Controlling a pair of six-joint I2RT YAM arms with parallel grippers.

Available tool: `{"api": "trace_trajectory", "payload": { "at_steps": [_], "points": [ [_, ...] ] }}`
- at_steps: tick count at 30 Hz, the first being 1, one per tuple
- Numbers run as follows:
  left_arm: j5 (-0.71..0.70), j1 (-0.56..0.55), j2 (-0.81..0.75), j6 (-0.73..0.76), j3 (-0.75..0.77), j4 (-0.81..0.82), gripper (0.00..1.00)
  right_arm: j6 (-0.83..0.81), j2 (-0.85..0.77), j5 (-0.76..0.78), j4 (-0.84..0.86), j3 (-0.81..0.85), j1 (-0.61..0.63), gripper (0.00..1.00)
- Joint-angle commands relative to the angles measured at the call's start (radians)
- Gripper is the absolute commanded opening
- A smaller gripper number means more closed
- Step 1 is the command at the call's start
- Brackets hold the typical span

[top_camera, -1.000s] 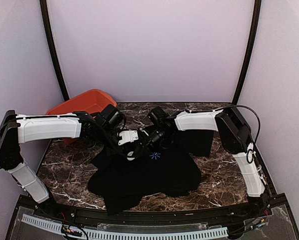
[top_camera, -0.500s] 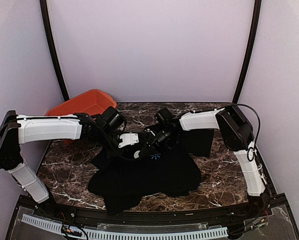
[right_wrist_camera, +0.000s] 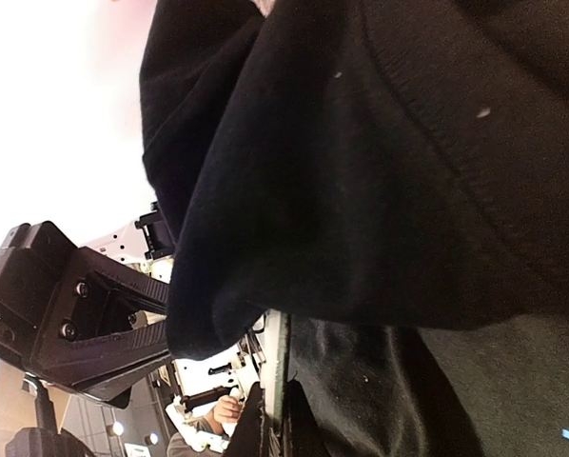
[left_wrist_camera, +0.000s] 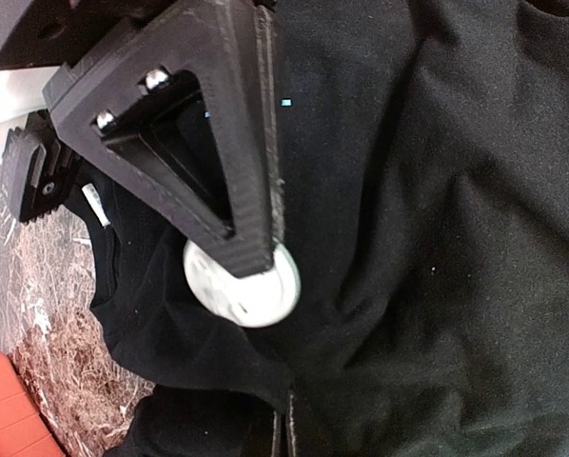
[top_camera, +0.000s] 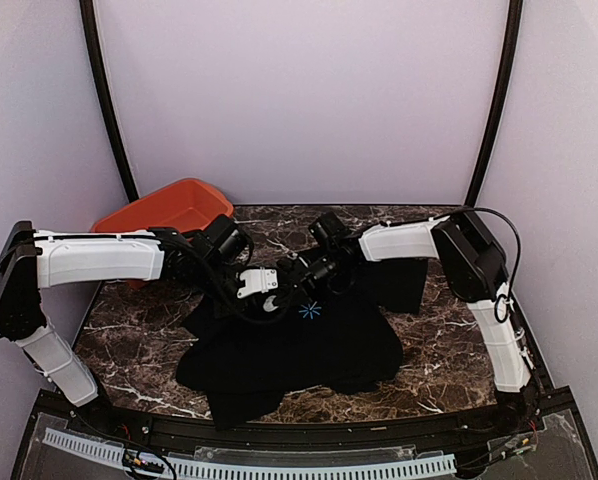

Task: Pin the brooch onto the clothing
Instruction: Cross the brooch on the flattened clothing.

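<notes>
Left arm reaches in from its base, forearm level, wrist bent down toward the starburst print (top_camera: pixel 310 311). Right arm stands up from its base, folds at the elbow, and its forearm runs back toward the print from the other side; both wrists meet just left of and above the print in the top view. The left gripper (left_wrist_camera: pixel 284 433) has its fingers pressed together, and folds of the T-shirt (top_camera: pixel 309 350) converge at the tips, so it is pinching fabric. The right gripper (right_wrist_camera: pixel 270 424) is closed nearly flat on the brooch (left_wrist_camera: pixel 256 303). In the left wrist view one black finger lies across the face of this pale round disc, which is held over the dark cloth. In the right wrist view a thin pale edge sits between the fingers. A fold of the shirt hangs raised in front of the right wrist camera. The rest of the shirt is spread on the marble tabletop (top_camera: pixel 129 330) below the print. The orange bin (top_camera: pixel 164 210) sits well to the left of and beyond the print. Only its orange inner wall shows, and any contents cannot be told.
</notes>
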Motion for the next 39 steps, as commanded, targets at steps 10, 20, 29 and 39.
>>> {"api": "trace_trajectory", "payload": {
  "at_steps": [10,20,29,39],
  "points": [
    [-0.002,-0.009,-0.036,0.001,-0.014,0.001,0.01,-0.001,-0.005,-0.024,0.022,0.023,0.033,0.0],
    [-0.006,-0.009,-0.035,0.001,-0.014,0.003,0.01,-0.041,0.017,-0.038,-0.006,0.057,0.053,0.0],
    [-0.023,-0.009,-0.034,0.001,-0.014,0.002,0.01,-0.089,-0.06,0.017,-0.011,-0.057,0.015,0.0],
    [-0.023,-0.009,-0.032,-0.001,-0.014,0.003,0.01,-0.092,-0.088,0.012,0.009,-0.098,0.013,0.0]
  ]
}}
